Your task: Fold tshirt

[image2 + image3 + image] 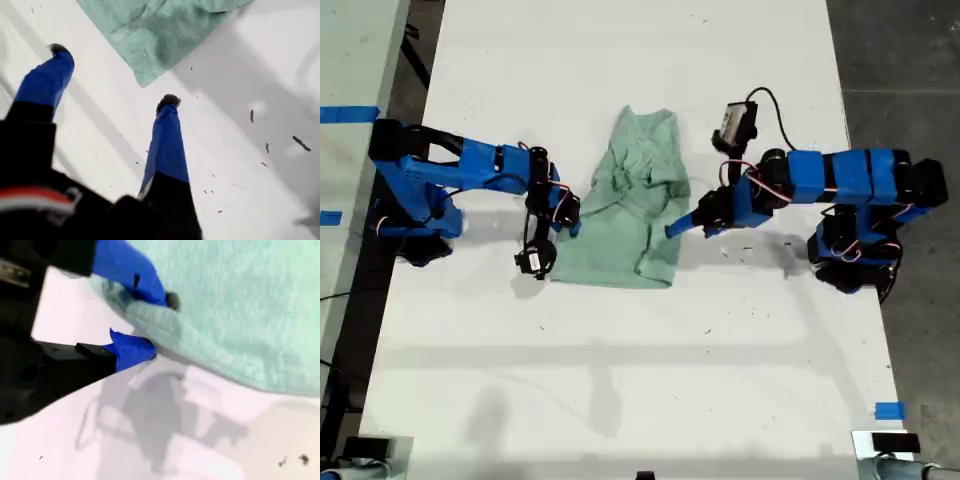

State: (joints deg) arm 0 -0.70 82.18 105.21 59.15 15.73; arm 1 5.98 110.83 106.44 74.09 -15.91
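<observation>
Tshirt [635, 205] crumpled mid-table [620, 380], between both arms. First gripper [112, 75] wide, holding nothing, just off a tshirt corner [150, 75]. Second gripper [150, 325] pinching the tshirt edge [150, 322] at the other side.

The exterior view looks straight down from high above the white desk [620, 360], taking in both arms. Each wrist view rides close behind its tool, angled down at the desk. All three views share the tshirt [635, 205] [165, 30] [240, 305].
</observation>
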